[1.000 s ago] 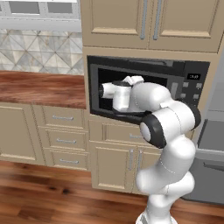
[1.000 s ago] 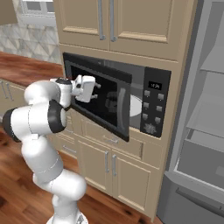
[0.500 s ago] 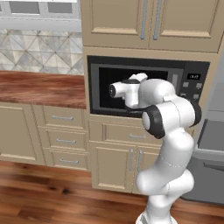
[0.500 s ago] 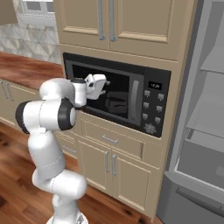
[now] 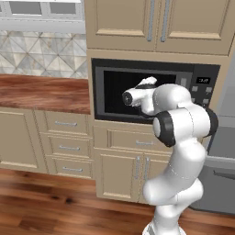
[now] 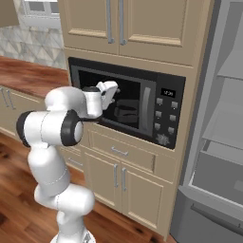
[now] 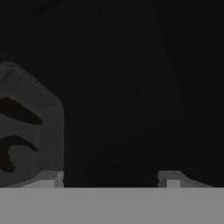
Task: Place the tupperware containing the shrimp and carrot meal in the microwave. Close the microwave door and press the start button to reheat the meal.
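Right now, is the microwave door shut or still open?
Shut. The microwave door lies flush in the microwave front, its dark glass covering the cavity, and the gripper is close in front of it.

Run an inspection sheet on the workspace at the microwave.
Surface: wooden counter left of the microwave, bare where visible.
Job's things: microwave built in under the upper cabinets; microwave door looks shut, vertical handle at its right. Tupperware shows dimly through the glass, inside the cavity; food too dark to make out. Button panel untouched.
Clutter: nothing seen.
Grippers: pincer open, nothing between the tips, facing the door glass at close range; contact cannot be told.
Cables: nothing seen.
Surroundings: beige cabinets and drawers, tiled backsplash, open fridge on the right, wood floor.
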You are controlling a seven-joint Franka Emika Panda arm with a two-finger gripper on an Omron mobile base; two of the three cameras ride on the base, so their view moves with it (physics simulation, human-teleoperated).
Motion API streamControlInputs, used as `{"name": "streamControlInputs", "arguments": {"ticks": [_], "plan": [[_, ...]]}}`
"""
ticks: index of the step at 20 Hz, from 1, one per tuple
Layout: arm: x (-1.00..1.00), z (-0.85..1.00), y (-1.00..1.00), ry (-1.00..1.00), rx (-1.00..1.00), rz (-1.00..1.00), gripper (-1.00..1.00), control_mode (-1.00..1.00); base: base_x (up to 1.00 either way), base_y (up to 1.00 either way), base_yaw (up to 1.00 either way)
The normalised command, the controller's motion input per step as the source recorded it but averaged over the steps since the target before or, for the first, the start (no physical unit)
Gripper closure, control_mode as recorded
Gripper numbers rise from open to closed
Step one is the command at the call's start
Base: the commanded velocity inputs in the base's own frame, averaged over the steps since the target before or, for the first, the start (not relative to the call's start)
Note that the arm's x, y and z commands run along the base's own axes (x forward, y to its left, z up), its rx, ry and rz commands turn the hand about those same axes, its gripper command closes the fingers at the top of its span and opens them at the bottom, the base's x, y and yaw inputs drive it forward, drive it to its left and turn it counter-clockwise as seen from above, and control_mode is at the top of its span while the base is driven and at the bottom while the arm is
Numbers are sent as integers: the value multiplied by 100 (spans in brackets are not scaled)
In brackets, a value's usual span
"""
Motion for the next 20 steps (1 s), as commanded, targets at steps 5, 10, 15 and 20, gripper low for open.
{"name": "streamControlInputs", "arguments": {"ticks": [5, 10, 15, 20], "plan": [[-53, 42, 0, 0, 0, 9, -100, -100, 0, 0, 0], [-67, 44, 14, 0, 7, 0, -100, -100, 0, 0, 0], [-82, 29, 3, 0, 26, -4, -100, -100, 0, 0, 0], [-87, 1, -1, 0, 43, -18, -100, -100, 0, 0, 0]]}}
